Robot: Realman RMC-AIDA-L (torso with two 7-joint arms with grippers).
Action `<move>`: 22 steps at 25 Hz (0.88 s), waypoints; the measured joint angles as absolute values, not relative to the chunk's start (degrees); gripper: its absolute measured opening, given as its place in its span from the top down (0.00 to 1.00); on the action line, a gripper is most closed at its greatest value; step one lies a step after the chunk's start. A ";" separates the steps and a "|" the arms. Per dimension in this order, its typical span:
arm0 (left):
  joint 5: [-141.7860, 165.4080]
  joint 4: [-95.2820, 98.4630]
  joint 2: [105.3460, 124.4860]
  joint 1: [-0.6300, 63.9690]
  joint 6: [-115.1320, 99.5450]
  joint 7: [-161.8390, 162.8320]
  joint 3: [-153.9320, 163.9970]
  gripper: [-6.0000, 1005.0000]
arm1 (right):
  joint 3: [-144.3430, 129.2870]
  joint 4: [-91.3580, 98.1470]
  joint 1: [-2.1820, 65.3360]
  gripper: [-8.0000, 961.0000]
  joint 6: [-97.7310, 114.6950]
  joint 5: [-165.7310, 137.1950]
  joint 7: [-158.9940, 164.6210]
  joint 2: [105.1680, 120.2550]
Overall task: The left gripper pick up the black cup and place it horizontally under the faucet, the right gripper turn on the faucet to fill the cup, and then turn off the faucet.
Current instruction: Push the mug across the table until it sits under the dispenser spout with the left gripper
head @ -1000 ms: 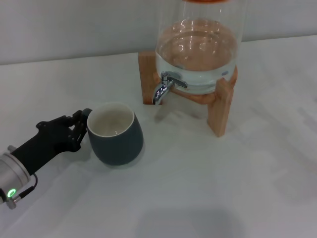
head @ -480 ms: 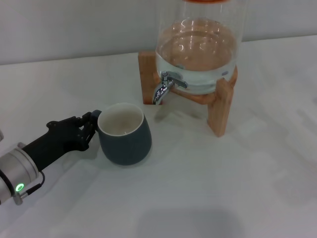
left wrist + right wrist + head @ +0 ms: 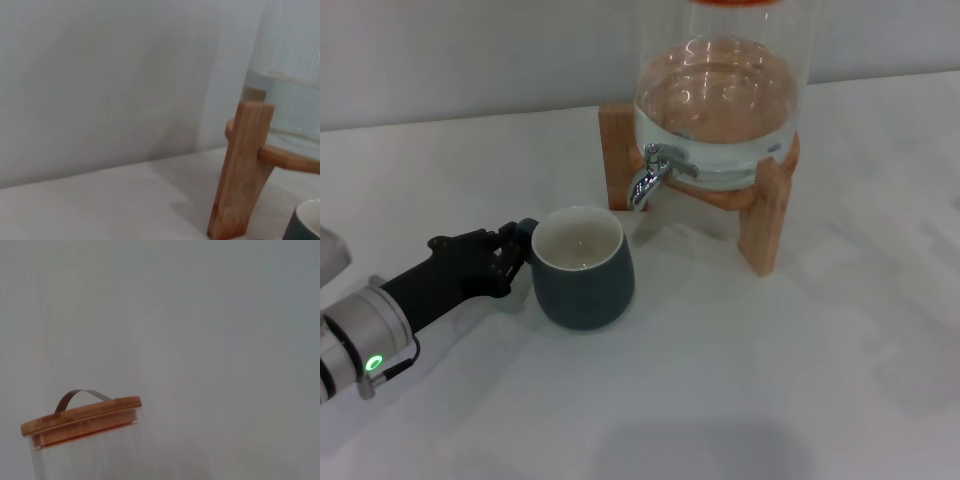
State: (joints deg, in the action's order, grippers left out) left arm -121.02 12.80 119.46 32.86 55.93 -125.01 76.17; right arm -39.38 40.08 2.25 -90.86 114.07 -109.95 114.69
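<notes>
Left hand clasping the handle, we hold the black cup upright on the white surface, just in front of and left of the faucet on the glass dispenser.

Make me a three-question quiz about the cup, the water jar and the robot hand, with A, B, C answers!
1. Where is the black cup?
A. Right under the faucet
B. Short of the faucet, on the robot's left of it
C. On top of the glass dispenser

2. What colour is the cup's inside?
A. Cream-white
B. Red
C. Green

3. What is the left gripper doing?
A. Parked far from the cup
B. Turning the faucet lever
C. Its fingers are at the cup's left side

Answers: 1 B, the head view shows the cup upright on the table, nearer than the spout and to its left. 2 A, the inside looks pale cream. 3 C, the black fingers meet the cup's side. The right gripper is not in view.
</notes>
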 joint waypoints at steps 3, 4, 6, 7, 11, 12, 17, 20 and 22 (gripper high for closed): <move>-121.01 13.00 119.52 33.62 54.06 -124.32 77.69 0.86 | -39.37 40.08 2.11 0.28 -90.88 114.12 -109.95 114.69; -121.01 12.98 119.54 33.88 53.83 -124.31 77.80 0.86 | -39.37 40.08 2.11 0.28 -90.88 114.14 -109.95 114.69; -121.02 12.86 119.62 34.28 53.45 -124.28 78.04 0.86 | -39.37 40.08 2.03 0.28 -90.88 114.15 -109.95 114.69; -121.02 12.87 119.64 34.33 53.41 -124.28 78.22 0.86 | -39.37 40.08 2.03 0.28 -90.88 114.15 -109.95 114.69; -121.07 13.13 119.70 34.47 53.35 -124.27 78.65 0.86 | -39.37 40.08 1.86 0.28 -90.88 114.20 -109.94 114.69; -121.09 13.13 119.71 34.56 53.35 -124.27 78.66 0.86 | -39.38 40.08 1.86 0.28 -90.88 114.22 -109.95 114.69; -121.26 13.13 119.87 35.55 52.47 -124.10 79.48 0.86 | -39.37 40.08 1.84 0.28 -90.88 114.22 -109.95 114.69; -121.43 13.13 119.89 36.40 51.14 -123.07 80.41 0.86 | -39.38 40.08 1.84 0.28 -91.00 114.22 -109.95 114.69; -121.50 13.13 119.89 36.76 50.70 -122.87 80.71 0.86 | -39.37 40.08 1.84 0.28 -91.19 114.19 -109.95 114.69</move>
